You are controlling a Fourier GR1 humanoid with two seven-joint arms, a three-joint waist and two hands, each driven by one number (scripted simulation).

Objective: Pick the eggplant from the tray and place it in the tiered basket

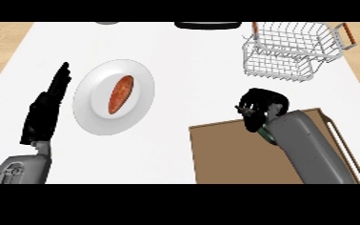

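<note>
My right hand (255,114) hovers over the far edge of the brown tray (232,157), fingers curled round a dark glossy shape that looks like the eggplant (269,96). Most of the eggplant is hidden by the hand. No eggplant lies on the bare part of the tray. The white wire tiered basket (288,52) stands at the far right, beyond the hand and apart from it. At the left edge my left hand (44,112) rests open, fingers pointing up.
A white plate (91,109) at centre left carries an orange-red elongated vegetable (120,94). A dark object (207,25) sits at the counter's far edge, left of the basket. Wooden floor shows beyond the counter's left and right edges.
</note>
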